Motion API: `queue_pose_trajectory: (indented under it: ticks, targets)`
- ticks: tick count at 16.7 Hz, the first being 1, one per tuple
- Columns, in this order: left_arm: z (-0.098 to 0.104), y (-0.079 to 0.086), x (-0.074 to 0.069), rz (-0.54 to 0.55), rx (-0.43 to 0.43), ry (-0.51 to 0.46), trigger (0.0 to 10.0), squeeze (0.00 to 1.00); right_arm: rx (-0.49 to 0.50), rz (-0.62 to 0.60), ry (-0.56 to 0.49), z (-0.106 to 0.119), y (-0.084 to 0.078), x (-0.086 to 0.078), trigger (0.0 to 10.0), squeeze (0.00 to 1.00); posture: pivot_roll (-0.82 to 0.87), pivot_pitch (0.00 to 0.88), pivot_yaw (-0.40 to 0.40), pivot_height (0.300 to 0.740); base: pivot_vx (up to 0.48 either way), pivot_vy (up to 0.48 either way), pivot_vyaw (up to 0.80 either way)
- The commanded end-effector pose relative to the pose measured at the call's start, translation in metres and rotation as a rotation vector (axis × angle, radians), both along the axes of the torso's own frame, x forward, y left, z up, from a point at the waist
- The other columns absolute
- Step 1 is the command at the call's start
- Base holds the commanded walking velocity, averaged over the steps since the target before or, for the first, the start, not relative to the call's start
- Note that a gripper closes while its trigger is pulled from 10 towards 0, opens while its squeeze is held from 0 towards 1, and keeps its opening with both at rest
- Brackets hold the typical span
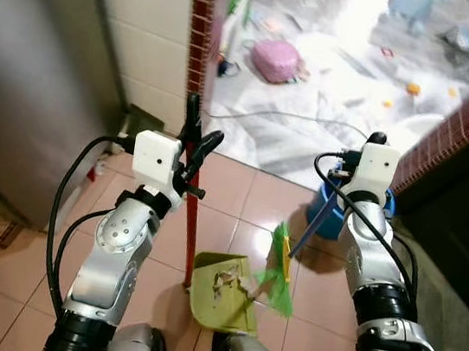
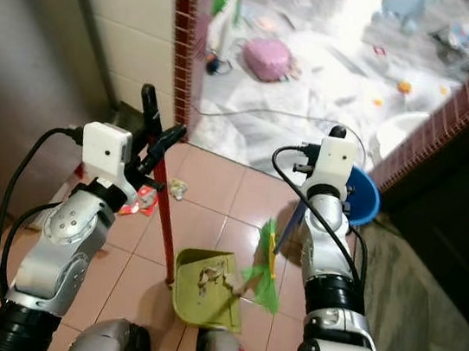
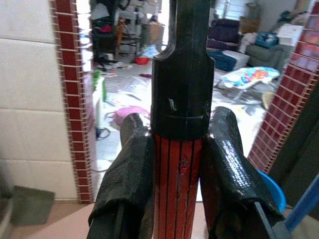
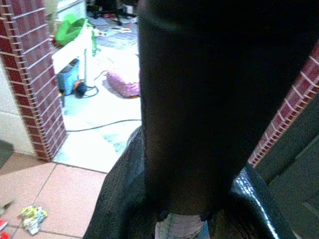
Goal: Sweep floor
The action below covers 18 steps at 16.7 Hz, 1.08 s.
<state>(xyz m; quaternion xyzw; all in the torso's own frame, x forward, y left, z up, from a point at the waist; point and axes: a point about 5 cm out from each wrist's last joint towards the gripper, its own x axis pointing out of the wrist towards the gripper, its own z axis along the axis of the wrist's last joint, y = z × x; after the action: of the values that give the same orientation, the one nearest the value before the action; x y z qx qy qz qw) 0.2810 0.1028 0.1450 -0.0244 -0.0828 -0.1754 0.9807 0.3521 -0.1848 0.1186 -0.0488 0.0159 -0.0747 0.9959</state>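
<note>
My left gripper (image 1: 193, 148) is shut on the dustpan's upright red handle (image 3: 177, 199), just under its black cap (image 3: 182, 74), a finger (image 3: 124, 184) on each side. The green dustpan (image 1: 222, 294) rests on the pink tiles between my feet with pale scraps (image 1: 224, 277) in it. My right gripper (image 1: 345, 167) is shut on the broom's handle (image 4: 194, 99). Its blue shaft (image 1: 313, 226) slants down to the green bristles (image 1: 280, 274) at the pan's right edge. Small litter (image 2: 177, 188) and a red wrapper (image 2: 138, 206) lie on the tiles to the left.
A blue bucket (image 2: 363, 194) stands behind my right arm. A red brick pillar (image 1: 202, 22) and tiled wall are ahead left, a grey panel (image 1: 22, 67) at left. Beyond lies a pale cluttered floor with a pink object (image 1: 275, 59) and cable (image 1: 286, 117). A brick ledge (image 1: 459, 129) is at right.
</note>
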Motion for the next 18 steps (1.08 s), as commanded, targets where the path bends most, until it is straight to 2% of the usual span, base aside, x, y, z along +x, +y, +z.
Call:
queue_pose_trajectory:
  ticks: [1,18]
  targets:
    - [0.0151,-0.0014,-0.0014,-0.018,-0.030,-0.060,10.0,0.00,-0.030,-0.035,0.059,-0.0110,-0.0085,-0.0043,10.0,0.00,-0.01,0.124,-0.048,0.740,0.000,0.000,-0.80]
    - [0.0153,0.0002,-0.0004,-0.034,-0.039,-0.055,10.0,0.00,-0.066,-0.054,0.070,-0.0116,-0.0115,-0.0031,10.0,0.00,-0.01,0.124,-0.050,0.740,0.000,0.000,-0.80]
